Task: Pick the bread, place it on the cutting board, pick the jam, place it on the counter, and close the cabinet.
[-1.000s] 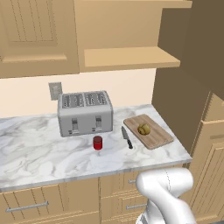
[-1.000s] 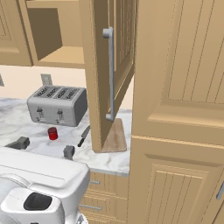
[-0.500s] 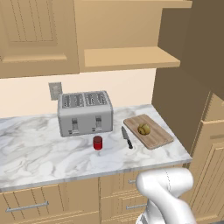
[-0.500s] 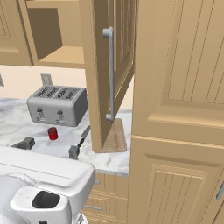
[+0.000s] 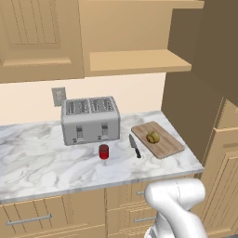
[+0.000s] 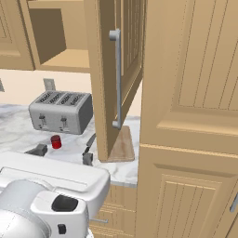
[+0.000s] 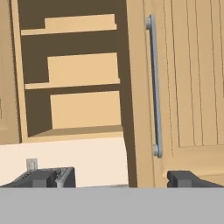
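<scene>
One step is left by the look of it: shutting the cabinet. In the left base view the bread (image 5: pixel 153 137) sits on the board (image 5: pixel 158 139) and the jam (image 5: pixel 103 151) stands on the desk (image 5: pixel 42 162), just in front of the toaster (image 5: pixel 90 120). A knife (image 5: pixel 135 146) lies between jam and board, touching neither that I can see. The open shelf (image 5: pixel 137 60) above is bare, and the door itself looms dark at the right edge.

From the right base view the door (image 6: pixel 104 79) swings out toward the robot, edge-on, its handle (image 6: pixel 116 79) facing right. The jaws (image 6: pixel 62 153) stand wide apart, holding nothing, low over the desk and to the left of the door. The likely trouble: they are on the wrong side and well below the handle, so a straight sweep could strike the door's edge or drag across the knife (image 6: pixel 89 141) and jam (image 6: pixel 56 142) near them.

Through the hand view the handle (image 7: pixel 154 87) runs tall just right of centre, shelves to its left, the toaster (image 7: pixel 57 175) low at left. A push too close to the hinge side may glance off or leave the door ajar; I'd judge the outer panel near the handle the safer contact.
</scene>
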Robot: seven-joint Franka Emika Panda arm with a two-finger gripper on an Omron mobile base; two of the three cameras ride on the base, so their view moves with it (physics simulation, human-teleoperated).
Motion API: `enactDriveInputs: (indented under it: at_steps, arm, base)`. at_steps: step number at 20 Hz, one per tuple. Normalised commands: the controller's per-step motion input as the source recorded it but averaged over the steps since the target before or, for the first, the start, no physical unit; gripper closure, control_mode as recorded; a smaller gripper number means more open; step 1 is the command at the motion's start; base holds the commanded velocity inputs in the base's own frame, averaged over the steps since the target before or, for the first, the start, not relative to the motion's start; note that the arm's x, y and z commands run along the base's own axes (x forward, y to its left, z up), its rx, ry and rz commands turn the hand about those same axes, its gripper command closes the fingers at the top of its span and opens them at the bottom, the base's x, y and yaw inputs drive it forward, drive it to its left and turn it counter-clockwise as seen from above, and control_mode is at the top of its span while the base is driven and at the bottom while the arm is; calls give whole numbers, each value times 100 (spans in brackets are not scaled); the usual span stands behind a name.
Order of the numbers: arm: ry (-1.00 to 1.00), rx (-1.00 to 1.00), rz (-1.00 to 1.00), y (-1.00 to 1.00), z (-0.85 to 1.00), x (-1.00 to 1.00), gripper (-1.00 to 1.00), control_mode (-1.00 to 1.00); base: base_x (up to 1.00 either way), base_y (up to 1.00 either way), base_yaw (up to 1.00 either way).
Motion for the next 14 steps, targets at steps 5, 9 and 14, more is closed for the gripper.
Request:
enactDriveInputs:
  at_steps: [5,9,14]
  arm:
    - [0,0,0,-9,-2,9,-100,-100]
    - [0,0,0,-12,-2,8,-100,-100]
    - [0,0,0,-4,-4,10,-100,-100]
  base:
    - [0,0,0]
    - [0,0,0]
    - [0,0,0]
